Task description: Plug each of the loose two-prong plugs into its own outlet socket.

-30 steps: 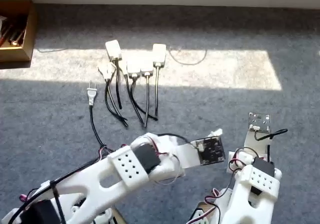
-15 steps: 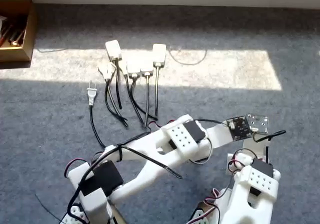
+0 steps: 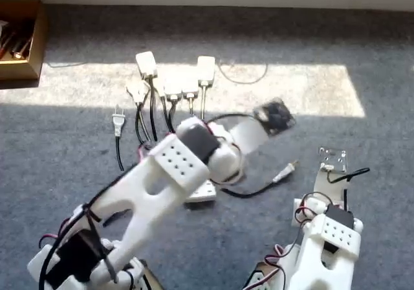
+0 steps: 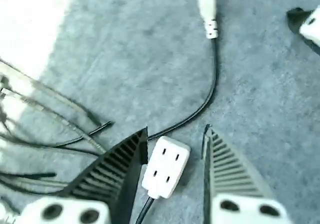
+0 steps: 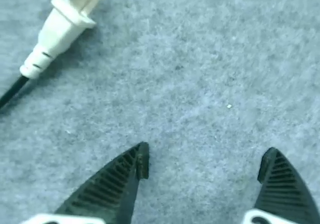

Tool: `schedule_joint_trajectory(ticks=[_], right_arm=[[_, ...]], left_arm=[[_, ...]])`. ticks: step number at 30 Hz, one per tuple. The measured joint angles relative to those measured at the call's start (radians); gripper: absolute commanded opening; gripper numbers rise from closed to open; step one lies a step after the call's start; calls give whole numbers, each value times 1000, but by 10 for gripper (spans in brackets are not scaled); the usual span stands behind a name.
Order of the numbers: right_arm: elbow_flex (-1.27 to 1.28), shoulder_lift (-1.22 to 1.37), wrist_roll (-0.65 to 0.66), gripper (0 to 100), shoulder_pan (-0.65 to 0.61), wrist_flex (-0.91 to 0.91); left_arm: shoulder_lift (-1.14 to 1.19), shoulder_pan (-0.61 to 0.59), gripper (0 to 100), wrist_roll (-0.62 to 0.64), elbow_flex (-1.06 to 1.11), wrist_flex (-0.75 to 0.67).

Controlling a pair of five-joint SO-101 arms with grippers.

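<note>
A white two-prong plug (image 3: 285, 170) lies loose on the grey carpet, its black cord (image 3: 252, 188) curving back to a white outlet socket (image 3: 202, 191) beside my left arm (image 3: 174, 167). My left gripper (image 4: 175, 131) hangs open above that outlet socket (image 4: 166, 166), which lies between its fingers, while the plug (image 4: 207, 4) lies farther off. My right gripper (image 5: 206, 151) is open over bare carpet, with the plug (image 5: 65, 26) lying a short way beyond its fingertips. Another loose plug (image 3: 118, 120) lies at the left.
Several white plugs and sockets (image 3: 189, 83) with black cords lie bunched in the sunlit strip at the back. A wooden box (image 3: 19, 41) stands at the far left edge. My right arm (image 3: 326, 238) rises from the bottom right.
My left arm swung right toward the right arm, then back up and away. The plug, its cord and the socket now lie partly uncovered on the carpet. The right arm has stayed put.
</note>
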Motion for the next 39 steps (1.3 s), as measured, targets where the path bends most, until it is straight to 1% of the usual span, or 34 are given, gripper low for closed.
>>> schedule_joint_trajectory(ticks=[3, 6, 8, 10, 12, 13, 16, 19, 21, 24, 27, 30, 31, 36, 39], right_arm=[[-112, 2, 0, 343, -54, 121], [-292, 2, 0, 343, -140, 318], [-427, 2, -23, 343, -216, 454], [-523, 2, -92, 343, -310, 575], [-563, 9, -152, 343, -404, 615], [-574, 26, -164, 343, -428, 621], [-600, 133, -176, 343, -440, 632], [-669, 304, -193, 343, -482, 632], [-709, 436, -238, 342, -489, 629], [-735, 660, -334, 329, -496, 591], [-738, 813, -420, 231, -499, 416], [-717, 845, -562, 118, -502, 212], [-704, 845, -609, 106, -502, 170], [-632, 795, -833, 153, -489, 66], [-566, 724, -888, 163, -476, -2]], left_arm=[[-71, -209, 189, 91, 0, 17], [-94, -456, 191, 149, 18, 17], [-97, -595, 192, 164, 69, 17], [-97, -690, 192, 167, 130, 15], [-97, -747, 192, 169, 207, -23], [-97, -770, 192, 170, 250, -57], [-97, -841, 191, 172, 385, -204], [-98, -878, 190, 172, 514, -387], [-98, -893, 190, 172, 582, -491], [-98, -907, 190, 172, 605, -549], [-98, -905, 190, 172, 612, -566], [-98, -905, 190, 172, 635, -569], [-98, -905, 190, 172, 637, -569], [-98, -905, 190, 172, 641, -609], [-98, -905, 190, 172, 651, -624]])
